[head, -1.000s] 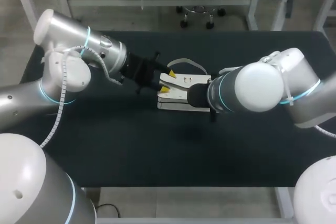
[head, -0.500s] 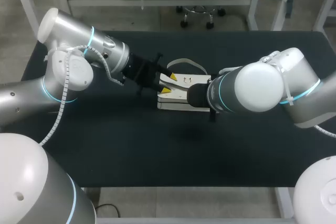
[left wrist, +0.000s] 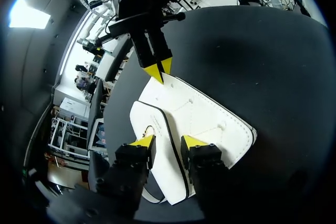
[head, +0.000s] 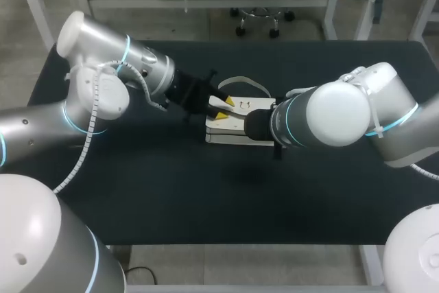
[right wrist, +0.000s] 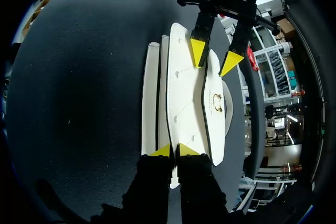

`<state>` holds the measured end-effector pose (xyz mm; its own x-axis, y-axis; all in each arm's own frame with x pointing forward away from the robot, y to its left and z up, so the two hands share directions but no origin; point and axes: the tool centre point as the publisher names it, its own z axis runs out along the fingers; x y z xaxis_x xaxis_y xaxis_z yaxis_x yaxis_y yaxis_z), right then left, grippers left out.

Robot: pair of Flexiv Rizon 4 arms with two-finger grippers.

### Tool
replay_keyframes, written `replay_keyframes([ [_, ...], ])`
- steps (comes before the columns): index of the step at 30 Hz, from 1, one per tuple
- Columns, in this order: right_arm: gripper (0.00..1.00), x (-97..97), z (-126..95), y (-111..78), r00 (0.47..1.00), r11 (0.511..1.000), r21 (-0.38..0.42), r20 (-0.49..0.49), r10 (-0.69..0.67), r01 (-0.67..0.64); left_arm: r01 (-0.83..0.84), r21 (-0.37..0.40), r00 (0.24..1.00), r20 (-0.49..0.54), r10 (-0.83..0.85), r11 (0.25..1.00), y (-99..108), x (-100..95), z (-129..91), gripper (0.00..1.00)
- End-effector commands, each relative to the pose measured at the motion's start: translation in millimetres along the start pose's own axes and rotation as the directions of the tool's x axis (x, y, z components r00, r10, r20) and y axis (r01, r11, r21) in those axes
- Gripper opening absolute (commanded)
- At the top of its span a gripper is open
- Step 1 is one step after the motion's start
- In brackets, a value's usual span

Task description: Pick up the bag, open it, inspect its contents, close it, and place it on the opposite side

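Right wrist view: right gripper (right wrist: 174, 151) pinches the white handbag (right wrist: 184, 93) steady; left gripper (right wrist: 214, 59), fingers (right wrist: 198, 51) apart, straddles its flap (right wrist: 215, 85) edge.

White stitched bag (head: 234, 128), black-trimmed flap closed, flat, strap loop behind

From where I stand, no lettering, number or sign is legible on the bag (head: 233, 128) or the desk (head: 206, 197).

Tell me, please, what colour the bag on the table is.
The bag is white with thin dark edging, best seen in the right wrist view.
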<state>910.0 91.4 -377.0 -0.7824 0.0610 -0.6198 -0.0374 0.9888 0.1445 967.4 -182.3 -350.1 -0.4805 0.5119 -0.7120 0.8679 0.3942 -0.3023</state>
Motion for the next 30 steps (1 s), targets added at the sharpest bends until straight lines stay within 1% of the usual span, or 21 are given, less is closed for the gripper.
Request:
replay_keyframes([
  [1, 0.00, 4.8, 3.4, -2.2, 0.925, 1.000, -0.013, 0.380, 0.003, 0.002, -0.008, -0.011, 1.000, 0.020, 0.008, 1.000, -0.1, 3.2, 8.2, 0.31],
  [4, 0.00, 4.8, 3.4, -2.2, 0.925, 1.000, -0.013, 0.380, 0.003, 0.002, -0.010, -0.020, 1.000, 0.024, 0.011, 1.000, 0.9, 2.8, 11.0, 0.30],
  [7, 0.00, 4.8, 3.4, -2.2, 0.925, 1.000, -0.013, 0.380, 0.003, 0.002, -0.008, -0.025, 1.000, 0.025, 0.009, 1.000, 1.8, 1.9, 13.0, 0.19],
  [9, 0.00, 4.8, 3.4, -2.2, 0.925, 1.000, -0.013, 0.380, 0.003, 0.002, -0.003, -0.030, 1.000, 0.026, 0.003, 1.000, 2.2, 0.3, 13.2, 0.00],
  [19, 0.00, 4.8, 3.4, -2.2, 0.925, 1.000, -0.013, 0.380, 0.003, 0.002, 0.021, -0.037, 0.999, 0.039, -0.019, 0.999, 2.0, -4.9, 9.7, 0.00],
  [23, 0.00, 4.8, 3.4, -2.2, 0.925, 1.000, -0.013, 0.380, 0.003, 0.002, 0.082, -0.007, 0.996, 0.030, -0.081, 0.997, 1.5, -9.2, 6.0, 0.00],
  [30, 0.00, 4.8, 3.4, -2.2, 0.925, 1.000, -0.013, 0.380, 0.003, 0.002, 0.196, 0.057, 0.980, 0.004, -0.197, 0.979, 0.1, -28.4, -7.7, 0.00],
])
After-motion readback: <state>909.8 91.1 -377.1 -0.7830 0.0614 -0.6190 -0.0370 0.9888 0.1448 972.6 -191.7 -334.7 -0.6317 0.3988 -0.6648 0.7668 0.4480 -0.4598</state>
